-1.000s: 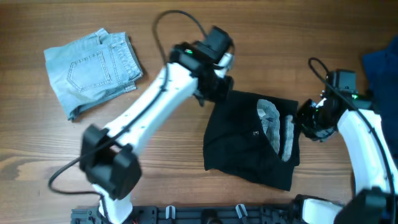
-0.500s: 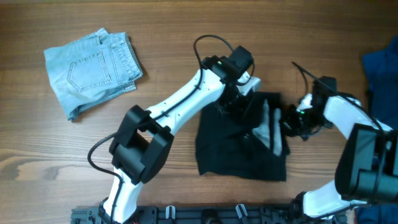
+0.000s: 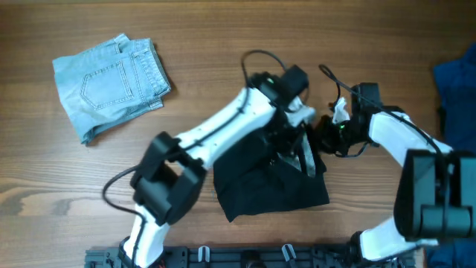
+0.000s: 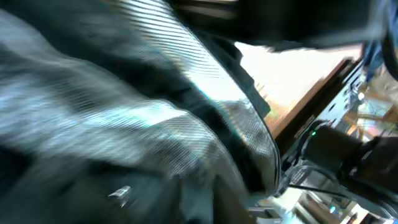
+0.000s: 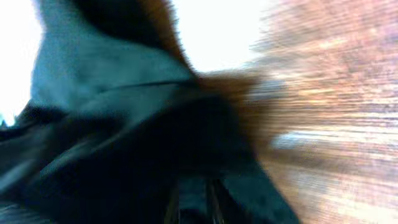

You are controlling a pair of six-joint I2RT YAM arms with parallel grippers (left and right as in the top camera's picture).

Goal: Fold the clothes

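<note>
Just hauled the 3 o'clock edge of the black shorts (image 3: 260,182) toward 9 o'clock, left claw (image 3: 287,136) above the shorts and right claw (image 3: 326,137) at the fabric's edge; fold roughly halfway, bunched.

Motion blur is smearing both wrist views, leaving streaks of the black shorts (image 4: 155,124), the table and the other arm, and no readable fingers. Overhead, the left gripper (image 3: 288,135) is above the shorts and the right gripper (image 3: 326,138) is lying half buried at the shorts' upper edge, jaws hiding. Right of the shorts, a blue cloth (image 3: 455,74) is running off the frame
</note>
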